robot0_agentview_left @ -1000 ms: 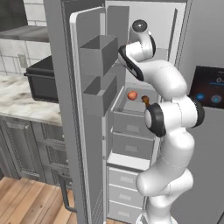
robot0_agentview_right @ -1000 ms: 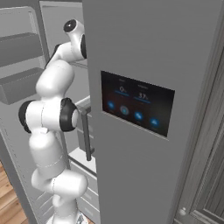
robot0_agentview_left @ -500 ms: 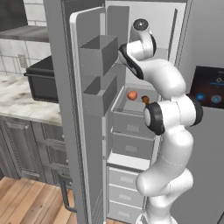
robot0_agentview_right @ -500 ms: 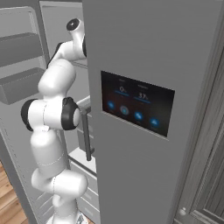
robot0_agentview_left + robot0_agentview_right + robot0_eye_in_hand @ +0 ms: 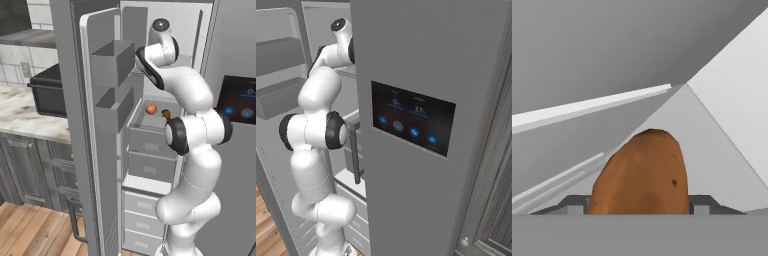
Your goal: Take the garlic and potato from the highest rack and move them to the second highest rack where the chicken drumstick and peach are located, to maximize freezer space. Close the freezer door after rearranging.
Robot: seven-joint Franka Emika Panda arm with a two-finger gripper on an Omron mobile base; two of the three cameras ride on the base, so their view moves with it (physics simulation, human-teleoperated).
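**My claw at the potato on the freezer's top rack**

Closest to me, in the hand view, a brown potato (image 5: 643, 175) fills the space between the two dark tips of my claw (image 5: 641, 206). One tip shows on each side of it, low at its base. I cannot tell whether the tips press on the potato or stand just off it, so I cannot say that I have hold of it.

The potato lies on a pale grey rack (image 5: 712, 150), near a corner where the white side wall (image 5: 737, 100) meets the grey back of the compartment.

In the left base view, my white arm (image 5: 192, 130) rises from the lower right and reaches up into the open freezer (image 5: 165, 30). Below my elbow, on a lower rack, sit a round reddish peach (image 5: 151, 108) and, just beside it, a brownish chicken drumstick (image 5: 166, 114). The freezer door (image 5: 102, 125) stands swung open to the left, with grey bins on its inner face.

Farther left, a black microwave (image 5: 47, 92) rests on a marble worktop (image 5: 25, 117).

In the right base view, the neighbouring door carries a dark touch panel (image 5: 412, 122).
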